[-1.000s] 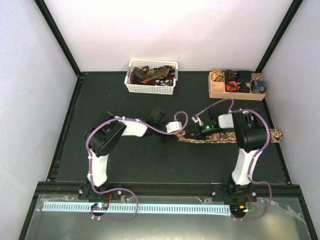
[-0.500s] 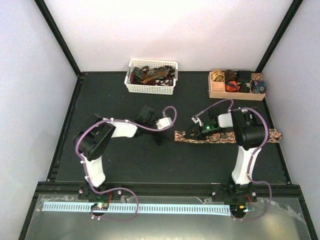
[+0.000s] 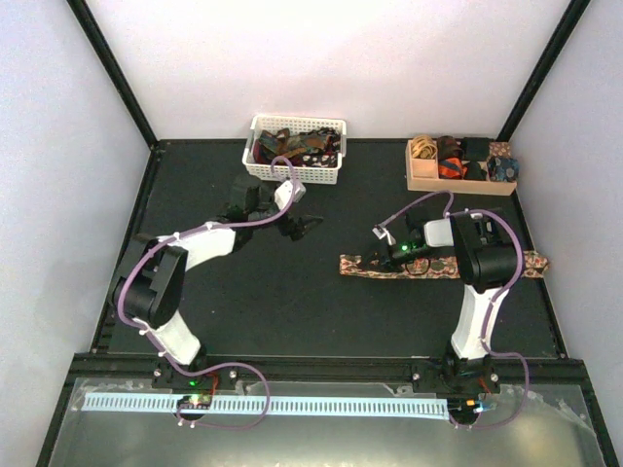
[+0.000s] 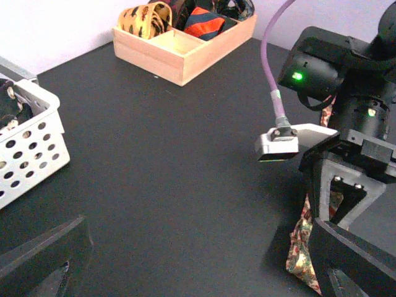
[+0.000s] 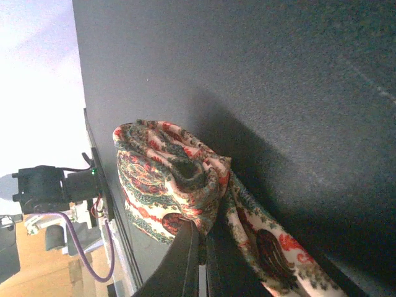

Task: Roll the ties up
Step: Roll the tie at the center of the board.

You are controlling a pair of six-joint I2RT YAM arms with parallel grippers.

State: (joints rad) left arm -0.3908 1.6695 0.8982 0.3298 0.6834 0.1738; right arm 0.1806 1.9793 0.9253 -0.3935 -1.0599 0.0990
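From above, the left gripper hangs over the black table with the white basket of loose ties just beyond it. The floral tie lies well off to its right. The right gripper sits low on that tie, near its left end, and the rest of the strip runs back under the arm and out past it to the right. The wooden box holding rolled ties stands farther out, ahead of that gripper. In the left wrist view, the left gripper's two fingers stand wide apart with only bare table between them. The basket is ahead on its left, and the right gripper is ahead on its right with the floral fabric lying on the table beneath it. In the right wrist view, the right gripper's fingers are drawn nearly together and pinch the floral fabric. Just beyond their tips the tie's end is curled into a loose roll resting on the table.
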